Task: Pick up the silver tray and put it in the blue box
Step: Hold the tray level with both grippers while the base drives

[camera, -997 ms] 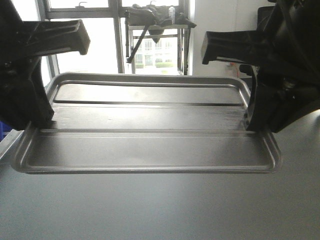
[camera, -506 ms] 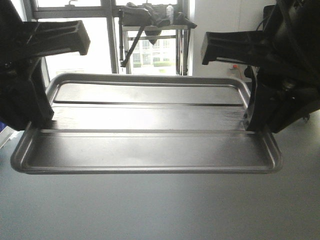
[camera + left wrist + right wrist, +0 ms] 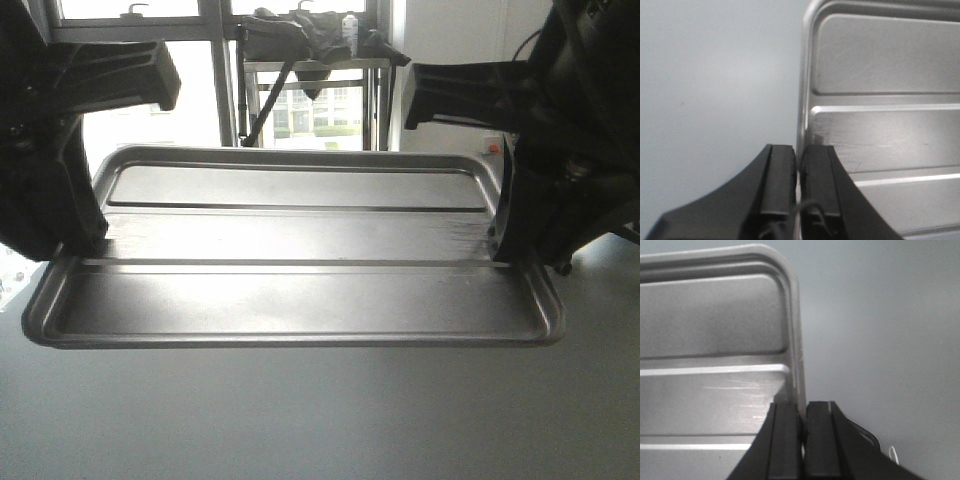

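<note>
The silver tray (image 3: 290, 250) hangs level above the grey floor, filling the middle of the front view, its ribbed base facing up. My left gripper (image 3: 85, 245) is shut on the tray's left rim, and my right gripper (image 3: 505, 245) is shut on its right rim. In the left wrist view the tray (image 3: 880, 115) lies to the right, and the left gripper (image 3: 799, 165) pinches its edge between both pads. In the right wrist view the tray (image 3: 710, 350) lies to the left, and the right gripper (image 3: 803, 425) clamps its rim. The blue box is out of view.
Bright windows (image 3: 200, 110) and a metal stand holding dark equipment (image 3: 310, 45) are behind the tray. A white wall (image 3: 450, 30) is at the back right. Plain grey floor (image 3: 320, 420) spreads below.
The tray stays fixed between both grippers. The background has slid to the left, the window frame and stand shifting, and the blue patch at the left edge has left the view.
</note>
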